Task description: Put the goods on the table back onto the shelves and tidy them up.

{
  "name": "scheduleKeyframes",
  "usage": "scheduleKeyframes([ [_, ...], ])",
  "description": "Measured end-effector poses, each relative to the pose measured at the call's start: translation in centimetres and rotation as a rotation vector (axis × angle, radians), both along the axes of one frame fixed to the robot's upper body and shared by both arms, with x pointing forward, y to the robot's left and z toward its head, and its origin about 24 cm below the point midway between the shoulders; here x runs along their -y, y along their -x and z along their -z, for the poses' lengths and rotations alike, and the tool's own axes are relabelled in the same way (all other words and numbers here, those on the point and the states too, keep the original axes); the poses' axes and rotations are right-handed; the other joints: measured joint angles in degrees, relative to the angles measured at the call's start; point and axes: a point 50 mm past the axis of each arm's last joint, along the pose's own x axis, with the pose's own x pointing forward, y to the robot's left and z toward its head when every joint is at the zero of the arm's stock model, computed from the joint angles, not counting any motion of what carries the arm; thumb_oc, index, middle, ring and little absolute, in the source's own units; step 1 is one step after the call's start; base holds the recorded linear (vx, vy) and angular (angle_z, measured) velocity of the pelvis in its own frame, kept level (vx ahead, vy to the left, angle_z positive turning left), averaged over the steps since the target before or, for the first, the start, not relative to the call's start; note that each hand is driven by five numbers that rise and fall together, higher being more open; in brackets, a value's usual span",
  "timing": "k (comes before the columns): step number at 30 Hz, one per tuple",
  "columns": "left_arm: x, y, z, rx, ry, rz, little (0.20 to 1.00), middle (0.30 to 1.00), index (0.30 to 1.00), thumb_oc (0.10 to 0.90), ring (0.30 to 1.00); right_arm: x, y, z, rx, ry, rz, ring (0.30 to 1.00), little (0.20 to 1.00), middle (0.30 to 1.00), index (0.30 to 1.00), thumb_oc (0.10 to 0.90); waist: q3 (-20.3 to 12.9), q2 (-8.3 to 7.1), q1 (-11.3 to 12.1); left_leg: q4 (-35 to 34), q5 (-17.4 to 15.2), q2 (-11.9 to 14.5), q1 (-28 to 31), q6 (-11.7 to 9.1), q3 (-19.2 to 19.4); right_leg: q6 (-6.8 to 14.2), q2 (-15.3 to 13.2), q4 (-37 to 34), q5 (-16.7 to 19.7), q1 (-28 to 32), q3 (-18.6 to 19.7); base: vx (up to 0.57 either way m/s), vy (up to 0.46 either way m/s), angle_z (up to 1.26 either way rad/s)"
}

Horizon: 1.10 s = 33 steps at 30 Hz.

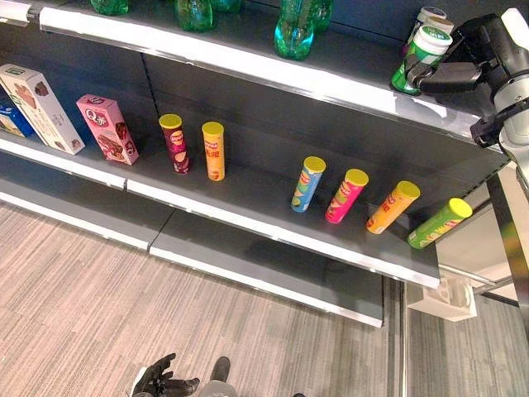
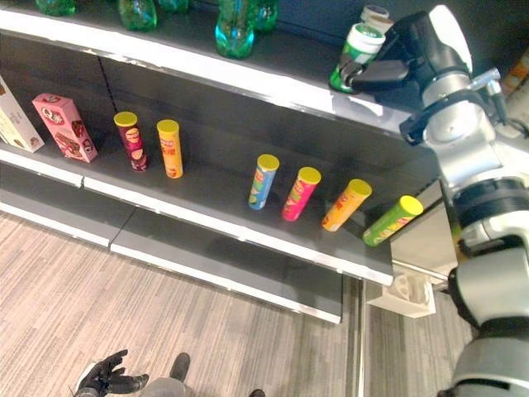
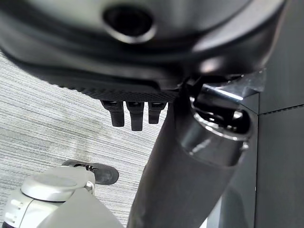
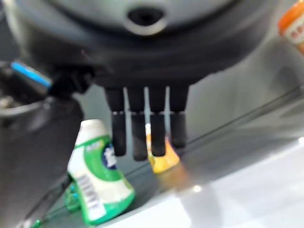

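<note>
A green bottle with a white cap (image 1: 423,51) stands slightly tilted at the right end of the top shelf (image 1: 248,70). My right hand (image 1: 475,58) is level with it, and its thumb reaches to the bottle's side. In the right wrist view the fingers (image 4: 142,128) are closed, with the green bottle (image 4: 99,178) beside them rather than in their grasp. A yellow-orange item (image 4: 164,160) lies just behind the fingertips. My left hand (image 1: 161,380) hangs low over the floor, relaxed and holding nothing.
Several chip tubes stand or lean on the middle shelf, from a maroon one (image 1: 175,142) to a green one (image 1: 439,223). A pink box (image 1: 107,128) and a white box (image 1: 40,107) stand further left. Green bottles (image 1: 293,33) line the top shelf, and a white-lidded can (image 1: 430,16) stands behind the green bottle.
</note>
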Motion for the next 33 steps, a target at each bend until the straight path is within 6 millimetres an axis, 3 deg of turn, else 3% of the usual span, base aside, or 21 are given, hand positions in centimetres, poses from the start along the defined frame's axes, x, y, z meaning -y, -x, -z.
scheduleKeyframes([
  [13,-0.19,-0.1,-0.09,0.002,-0.006,0.001,0.9,0.9,0.9,0.8,0.9,-0.02,-0.1,0.29,-0.015,0.013,0.003,0.3,0.3,0.3,0.3,0.4,0.0,-1.3,-0.1,0.0,0.0,0.0,0.1,0.0,0.6,0.0,0.0,0.0,0.0,-0.2,0.6,0.0,0.002,-0.01],
  [24,-0.24,-0.05,-0.05,-0.002,-0.008,-0.001,0.9,0.9,0.9,0.8,0.9,-0.03,-0.14,0.41,-0.024,0.045,0.014,0.3,0.3,0.3,0.3,0.4,0.0,-1.32,-0.3,0.0,0.0,0.0,0.3,0.0,0.8,0.0,0.0,0.0,0.0,-0.2,0.8,0.0,0.0,0.0],
  [25,-0.24,-0.08,-0.06,-0.001,-0.009,-0.001,0.9,0.9,0.9,0.8,0.9,-0.02,-0.14,0.41,-0.024,0.046,0.014,0.9,0.9,0.9,0.9,0.8,0.0,-1.32,-0.3,0.0,0.0,0.0,0.3,0.0,0.9,0.0,0.0,0.0,0.0,-0.2,0.8,0.0,0.0,0.0],
  [33,-0.32,-0.06,-0.08,-0.001,-0.022,-0.01,0.9,0.9,0.9,0.8,0.9,-0.02,-0.14,0.41,-0.025,0.05,0.017,0.9,0.9,0.9,0.9,0.8,0.0,-1.32,-0.4,0.0,0.0,0.0,0.4,0.0,1.2,0.0,0.0,0.0,0.0,-0.2,1.0,0.0,0.0,0.0],
])
